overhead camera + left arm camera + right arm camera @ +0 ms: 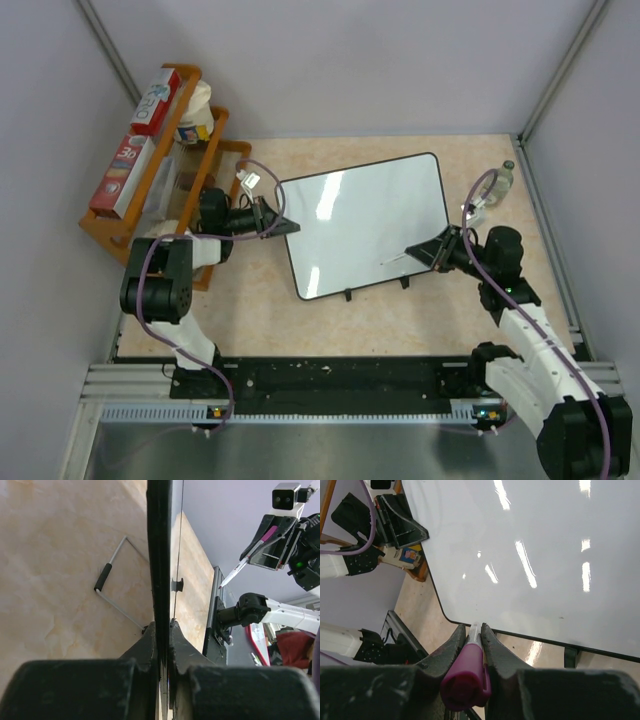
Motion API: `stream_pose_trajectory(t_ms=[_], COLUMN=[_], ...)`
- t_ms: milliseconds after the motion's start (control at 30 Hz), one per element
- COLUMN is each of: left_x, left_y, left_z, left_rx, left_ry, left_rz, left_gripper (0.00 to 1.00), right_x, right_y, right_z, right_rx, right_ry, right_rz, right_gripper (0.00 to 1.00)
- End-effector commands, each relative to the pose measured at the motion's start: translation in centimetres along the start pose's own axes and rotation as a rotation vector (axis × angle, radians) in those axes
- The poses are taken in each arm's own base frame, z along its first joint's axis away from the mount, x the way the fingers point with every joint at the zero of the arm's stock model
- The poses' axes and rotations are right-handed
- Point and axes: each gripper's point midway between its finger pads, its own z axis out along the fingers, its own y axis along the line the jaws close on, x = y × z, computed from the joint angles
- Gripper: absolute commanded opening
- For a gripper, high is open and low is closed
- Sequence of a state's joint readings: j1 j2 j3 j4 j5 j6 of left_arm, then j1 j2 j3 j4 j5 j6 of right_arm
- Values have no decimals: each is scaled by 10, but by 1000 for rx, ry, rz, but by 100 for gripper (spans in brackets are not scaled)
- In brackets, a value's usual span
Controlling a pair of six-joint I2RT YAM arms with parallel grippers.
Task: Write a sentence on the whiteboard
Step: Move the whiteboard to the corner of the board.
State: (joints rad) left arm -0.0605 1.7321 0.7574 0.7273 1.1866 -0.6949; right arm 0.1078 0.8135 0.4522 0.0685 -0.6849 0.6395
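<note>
The whiteboard [365,220] lies mid-table, its glossy face blank with only light glare; no sentence shows on it. My left gripper [280,222] is shut on the board's left edge, and in the left wrist view the edge-on board [160,555] runs between the closed jaws [162,627]. My right gripper [425,250] is shut on a marker [395,260] with a magenta end [467,675]. It hovers at the board's near right part, tip pointing at the surface [545,555]. The marker also shows in the left wrist view [247,555].
A wooden rack [160,170] with boxes and a cup stands at the far left. A small bottle [497,185] stands at the far right by the wall. The board's black feet [348,294] are on its near edge. A wire stand [112,595] lies behind the board.
</note>
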Motion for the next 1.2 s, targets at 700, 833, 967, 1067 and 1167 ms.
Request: stream_pose_trajectory(t_ms=[700,833,967,1067,1167], left_x=[77,93,105,113,119], left_y=[-23,-27,-35,-38,-49], left_z=[15,17,12,12,13], left_rx=[92,92,103,104,143], left_ry=[169,196,192,204,216], left_rz=[39,36,30,23,28], left_gripper=[0,0,0,0,0], right_x=[-28,-29,-31,-33,-34], right_y=[19,21,24,30,39], right_z=[2,1,1,0,-2], right_rx=[-59,-62,-73,-99,-135], right_ry=[-48,-48,-51,-57,-58], right_rz=[-68,-74,-77,-81,-89], right_gripper=[0,0,0,0,0])
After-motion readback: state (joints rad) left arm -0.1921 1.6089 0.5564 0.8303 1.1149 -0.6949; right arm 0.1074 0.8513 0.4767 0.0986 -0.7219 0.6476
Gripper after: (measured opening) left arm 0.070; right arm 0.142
